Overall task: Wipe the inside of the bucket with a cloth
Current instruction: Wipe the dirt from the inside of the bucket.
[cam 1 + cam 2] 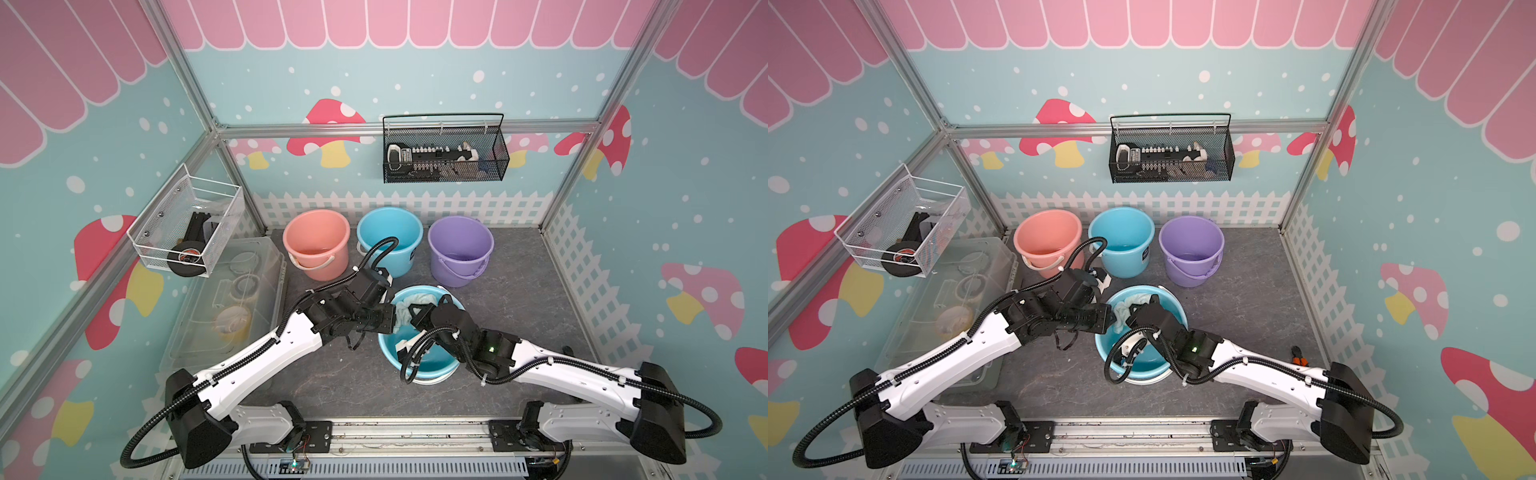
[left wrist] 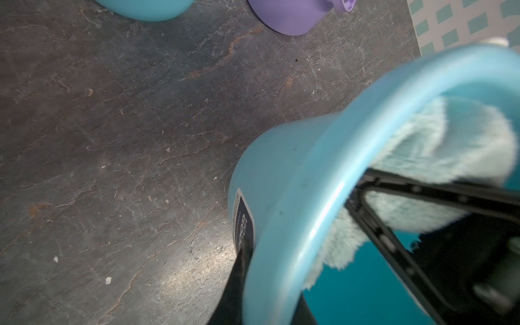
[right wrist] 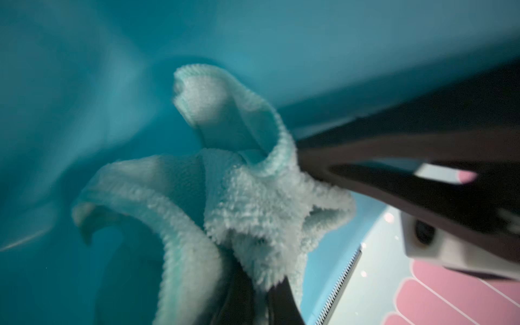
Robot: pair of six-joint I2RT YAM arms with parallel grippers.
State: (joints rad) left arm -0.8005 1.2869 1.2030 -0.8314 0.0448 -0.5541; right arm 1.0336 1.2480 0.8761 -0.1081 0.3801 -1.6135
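R jaws clamp cloth [image 3: 253, 202] inside bucket [image 1: 436, 365]; L jaws pinch rim [image 2: 323, 211]

The cloth [image 1: 417, 300] is shown pale aqua within the sky-blue bucket [image 1: 388, 352] at mid-frame, above which a salmon bucket [image 1: 316, 243], a second blue bucket [image 1: 390, 237] and a lilac bucket [image 1: 459, 249] are seen on the dark grey, veined desk [image 1: 523, 299], backed by white-dotted teal walls [image 1: 415, 83].

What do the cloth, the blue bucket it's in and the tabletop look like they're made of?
The cloth: fluffy pale aqua microfibre or terry, matte, judging by its looped pile. The blue bucket: smooth moulded plastic, semi-gloss; a bright highlight runs along its rim. The tabletop: dark grey stone-look surface with veins and scratches; real slate or printed vinyl, can't tell.
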